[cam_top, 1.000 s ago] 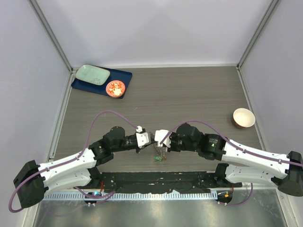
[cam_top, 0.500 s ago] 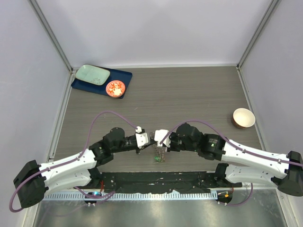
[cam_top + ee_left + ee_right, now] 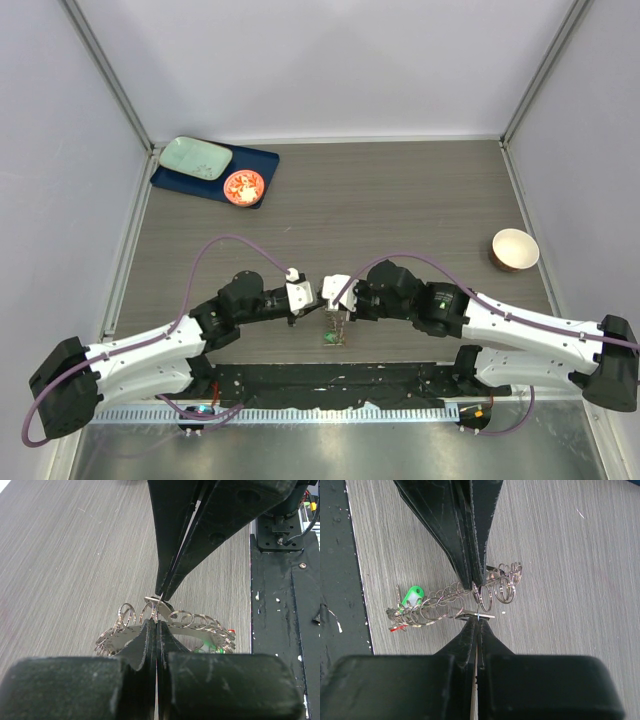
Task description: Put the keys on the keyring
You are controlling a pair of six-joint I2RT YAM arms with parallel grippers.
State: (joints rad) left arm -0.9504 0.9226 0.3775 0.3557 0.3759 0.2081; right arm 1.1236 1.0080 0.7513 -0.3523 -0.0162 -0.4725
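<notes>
Since a second ago the right arm [image 3: 520,325] has slid a little toward the left arm [image 3: 150,350], and the hanging bundle between them has hardly shifted. The left gripper [image 3: 156,630] is fully closed and pinches the body of the keyring [image 3: 452,602], a cluster of small steel split rings. The right gripper [image 3: 477,624] is closed too, nipping a thin flat metal tab [image 3: 476,615] at the keyring's edge. I cannot tell whether that tab is a key blade or part of the ring. The two pairs of fingertips meet almost nose to nose. The green key [image 3: 412,595] and a sliver of red key [image 3: 395,628] sit at the far end of the cluster, seemingly already threaded. The keyring hangs near the front middle of the table [image 3: 400,200], and I cannot say whether it touches the surface. To do this step well, I judge the left pinch should stay rigid so the ring cannot twist. The right should work the tab in tiny moves, since the loose rings will swing and snag. The table is grey wood grain, walled on three sides in pale lilac. A blue tray [image 3: 262,160] at the far left holds a mint plate [image 3: 195,157] and an orange-red dish [image 3: 243,186]. A beige bowl [image 3: 514,249] stands well apart on the right.
</notes>
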